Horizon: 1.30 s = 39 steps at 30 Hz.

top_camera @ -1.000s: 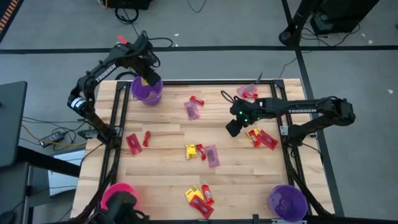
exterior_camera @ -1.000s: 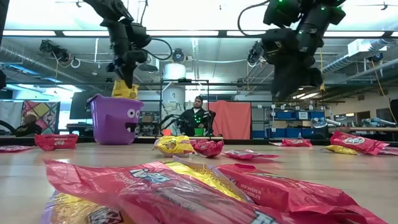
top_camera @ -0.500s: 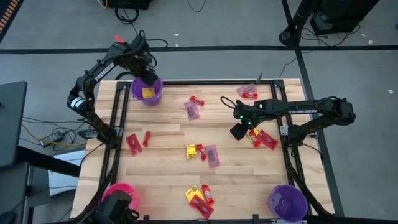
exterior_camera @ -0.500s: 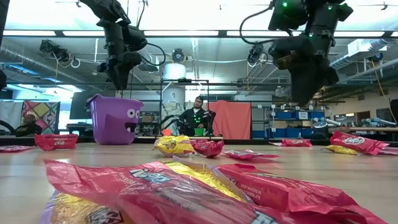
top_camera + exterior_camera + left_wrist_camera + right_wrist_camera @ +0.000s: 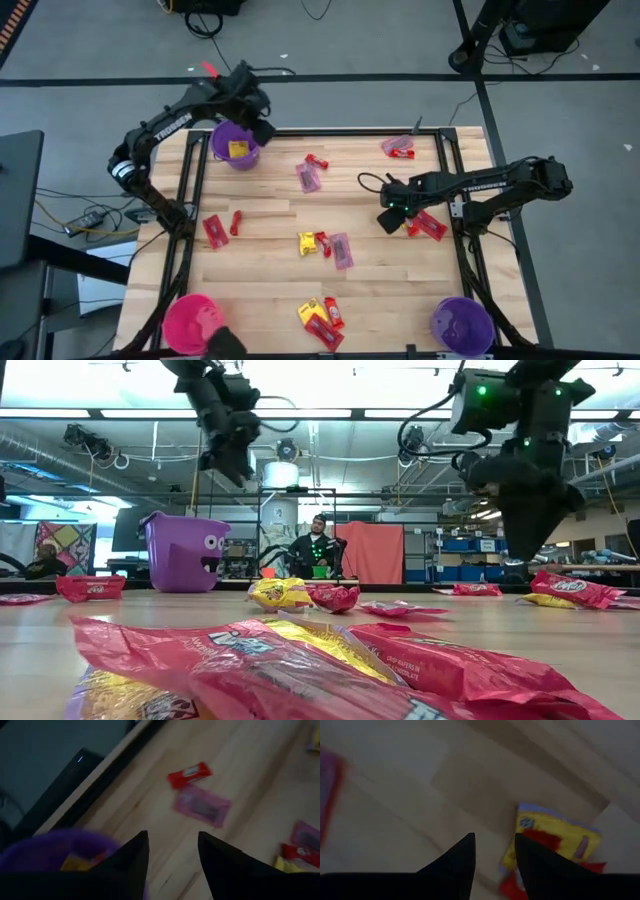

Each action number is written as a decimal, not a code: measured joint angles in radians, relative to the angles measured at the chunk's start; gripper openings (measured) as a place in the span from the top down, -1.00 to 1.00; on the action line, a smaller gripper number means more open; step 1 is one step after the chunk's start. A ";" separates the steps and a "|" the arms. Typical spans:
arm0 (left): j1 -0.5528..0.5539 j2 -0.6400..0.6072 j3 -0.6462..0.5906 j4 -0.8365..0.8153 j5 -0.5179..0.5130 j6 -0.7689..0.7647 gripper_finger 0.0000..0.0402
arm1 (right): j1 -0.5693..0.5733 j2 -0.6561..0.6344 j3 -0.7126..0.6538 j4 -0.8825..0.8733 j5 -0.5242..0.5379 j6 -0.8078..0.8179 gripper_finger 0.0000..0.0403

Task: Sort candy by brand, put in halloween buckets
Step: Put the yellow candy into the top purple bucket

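High view mostly, so: right end effector (image 5: 389, 219) hovering low over the yellow packet (image 5: 408, 214) and red bar (image 5: 431, 226) heaped at the right edge of the surface (image 5: 270, 280), fingers (image 5: 462, 860) spread with nothing between them, yellow packet just ahead of the tips in the right wrist view. Guessing the step in hand is grabbing that yellow one. To do it well: come straight down on the yellow only, put one fingertip past its free edge away from the red, pinch across the short side, and lift slowly to check no red rides along. Worth nudging it off the heap first, since the wrappers overlap. Left end effector (image 5: 263, 129) up beside the far purple bucket (image 5: 222, 152), spread and empty too, with one yellow packet (image 5: 237, 150) lying inside that bucket. So yellow probably belongs there, a long carry across for the right arm. Counted up: three buckets, namely that purple one, a pink one (image 5: 176, 318) at the near left corner and a second purple (image 5: 462, 324) at the near right. Four yellow packets including the one in the bucket, three mauve packets, and about eight red bars. Can't swear to the reds, what with a few stacked on each other.
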 joint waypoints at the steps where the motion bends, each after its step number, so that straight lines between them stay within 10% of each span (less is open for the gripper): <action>1: -0.021 0.005 0.000 0.017 0.000 0.001 0.13 | -0.001 0.000 -0.009 0.005 0.005 -0.014 0.26; 30: -0.208 0.014 0.000 0.256 0.154 -0.056 0.13 | -0.063 0.289 -0.022 -0.062 0.051 -0.240 0.28; 39: -0.215 0.014 0.000 0.254 0.153 -0.076 0.13 | -0.063 0.247 -0.008 -0.043 0.035 -0.255 0.90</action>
